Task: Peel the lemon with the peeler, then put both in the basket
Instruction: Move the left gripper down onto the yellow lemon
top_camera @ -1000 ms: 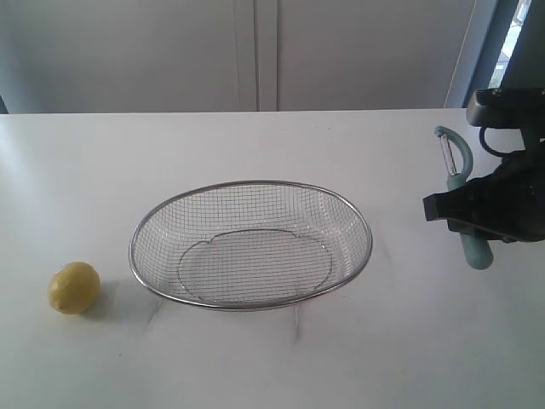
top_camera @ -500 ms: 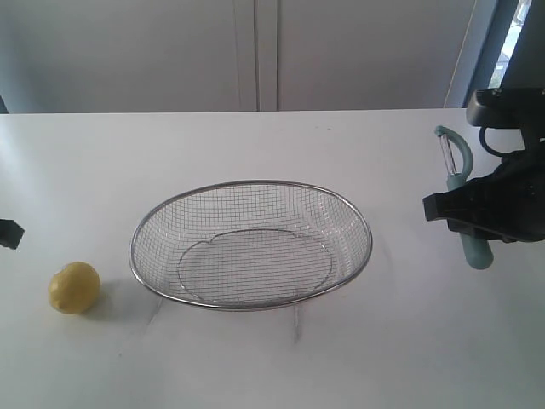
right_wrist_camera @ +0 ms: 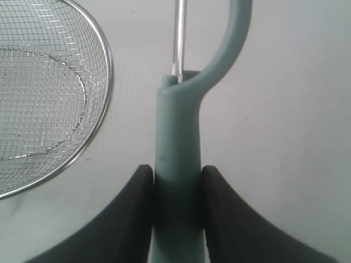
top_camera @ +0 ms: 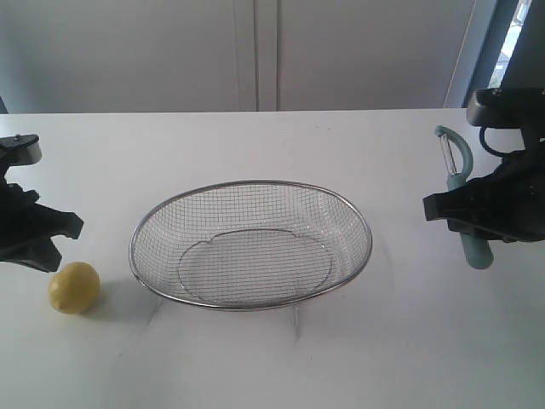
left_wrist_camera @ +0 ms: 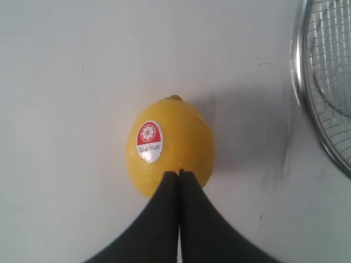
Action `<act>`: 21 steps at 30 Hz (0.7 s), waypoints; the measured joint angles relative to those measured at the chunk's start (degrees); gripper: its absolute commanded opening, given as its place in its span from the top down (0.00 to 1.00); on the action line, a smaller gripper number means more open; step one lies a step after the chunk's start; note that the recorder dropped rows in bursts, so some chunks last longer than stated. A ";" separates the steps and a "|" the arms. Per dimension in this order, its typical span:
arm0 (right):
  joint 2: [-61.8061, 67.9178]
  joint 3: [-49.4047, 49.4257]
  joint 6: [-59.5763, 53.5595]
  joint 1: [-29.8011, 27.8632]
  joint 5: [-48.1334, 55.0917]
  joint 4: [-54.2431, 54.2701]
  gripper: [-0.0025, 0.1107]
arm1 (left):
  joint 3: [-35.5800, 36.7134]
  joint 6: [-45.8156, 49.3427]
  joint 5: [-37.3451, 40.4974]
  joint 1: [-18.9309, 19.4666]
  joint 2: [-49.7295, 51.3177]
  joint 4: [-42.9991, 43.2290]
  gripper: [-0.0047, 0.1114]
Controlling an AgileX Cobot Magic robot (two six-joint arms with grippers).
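Starting with the exterior view, the lemon [top_camera: 74, 287] sits on the white desk [top_camera: 383, 341] toward its left side, well away from the far edge and just beside the left end of the basket [top_camera: 136, 256], apart from its rim. It looks small, round and evenly yellow. The left gripper [top_camera: 51, 239] hangs just above and behind it. Near the desk's right side the right gripper [top_camera: 456, 213] clamps the peeler [top_camera: 478, 251], whose teal handle end pokes out below the black fingers while the curved head and thin blade point toward the far edge. The whole width of the basket lies between lemon and peeler.

In the left wrist view, the lemon's skin is bright yellow and finely dimpled, with a small dark stem nub at one end and a red-and-white sticker [left_wrist_camera: 149, 141] on its upper side. The left gripper's fingers [left_wrist_camera: 164, 219] are pressed together, empty, their tips over the fruit's nearer end; whether they touch it is unclear. A curve of the basket's rim shows at one side.

In the right wrist view, the black pads [right_wrist_camera: 143, 186] pinch the peeler's teal handle on both sides, the metal blade [right_wrist_camera: 178, 33] running ahead, the mesh basket beside it.
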 measured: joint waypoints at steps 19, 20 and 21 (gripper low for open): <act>0.00 0.00 0.00 0.00 -0.90 0.00 0.98 | -0.12 8.55 -3.35 -0.41 6.80 -0.93 0.35; -0.09 0.00 0.00 0.00 -0.90 0.00 0.98 | -0.12 8.55 -3.35 -0.41 7.10 -0.93 0.35; -0.09 0.00 0.00 0.00 -0.90 0.00 0.98 | -0.12 8.55 -3.48 -0.41 7.53 -0.93 0.35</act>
